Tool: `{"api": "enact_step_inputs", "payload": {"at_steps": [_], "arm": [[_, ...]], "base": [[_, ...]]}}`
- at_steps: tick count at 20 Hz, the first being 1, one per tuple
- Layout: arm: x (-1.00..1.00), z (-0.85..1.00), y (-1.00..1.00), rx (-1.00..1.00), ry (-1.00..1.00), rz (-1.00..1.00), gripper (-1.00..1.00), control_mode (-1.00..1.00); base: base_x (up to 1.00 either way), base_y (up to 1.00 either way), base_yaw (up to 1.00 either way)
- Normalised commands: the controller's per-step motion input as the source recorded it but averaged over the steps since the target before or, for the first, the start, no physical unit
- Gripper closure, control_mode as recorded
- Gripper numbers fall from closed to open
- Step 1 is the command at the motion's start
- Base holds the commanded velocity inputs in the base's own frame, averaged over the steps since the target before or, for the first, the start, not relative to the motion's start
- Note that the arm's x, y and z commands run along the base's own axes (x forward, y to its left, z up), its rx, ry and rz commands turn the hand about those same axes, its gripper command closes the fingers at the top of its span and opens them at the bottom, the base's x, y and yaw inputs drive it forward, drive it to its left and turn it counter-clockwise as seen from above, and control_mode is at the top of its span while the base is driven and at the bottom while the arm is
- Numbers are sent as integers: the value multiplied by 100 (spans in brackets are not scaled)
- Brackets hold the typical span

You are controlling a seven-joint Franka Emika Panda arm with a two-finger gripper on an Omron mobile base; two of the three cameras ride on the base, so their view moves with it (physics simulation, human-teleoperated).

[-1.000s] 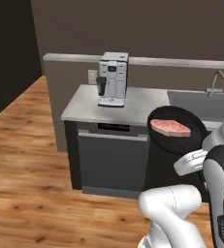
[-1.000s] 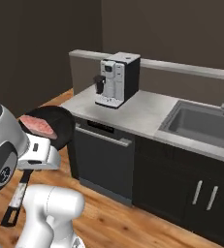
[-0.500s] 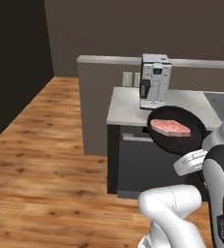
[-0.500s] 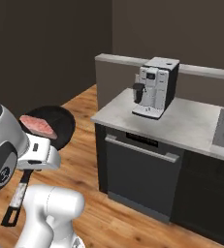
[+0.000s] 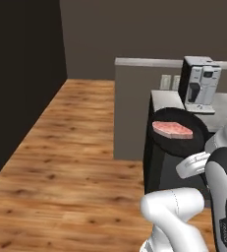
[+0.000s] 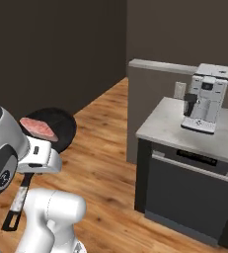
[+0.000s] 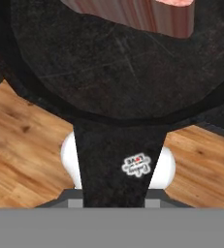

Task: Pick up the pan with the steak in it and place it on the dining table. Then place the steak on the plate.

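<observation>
Still, end effector [image 7: 117, 193] clamped on pan [image 5: 178, 133] handle w/ steak [image 5: 172, 129]; base turned, coffee machine [image 5: 201, 91] now further right.

Flat, even rendered light, dim dark walls, wood floor [image 5: 70, 147] evenly lit, soft shadowless look, mild glare on the pale tabletop [image 6: 194, 136], slightly soft base views, close pan [image 7: 118, 63] blurred and coarse-textured in the hand view

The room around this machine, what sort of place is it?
Most likely a home kitchen: a coffee machine stands on a grey counter above dark cabinets, the floor is wooden, and a pan holding a steak is carried through it.
</observation>
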Motion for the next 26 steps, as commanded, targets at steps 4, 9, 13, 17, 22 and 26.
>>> {"api": "enact_step_inputs", "payload": {"at_steps": [4,9,13,17,22,26], "arm": [[0,0,0,0,0,0,100,100],[0,0,0,0,0,0,100,100],[0,0,0,0,0,0,100,100],[0,0,0,0,0,0,100,100],[0,0,0,0,0,0,100,100],[0,0,0,0,0,0,100,100]], "base": [[29,100,-5],[29,100,-5],[28,100,-5],[21,91,-6],[15,80,-11],[14,81,-12]]}}
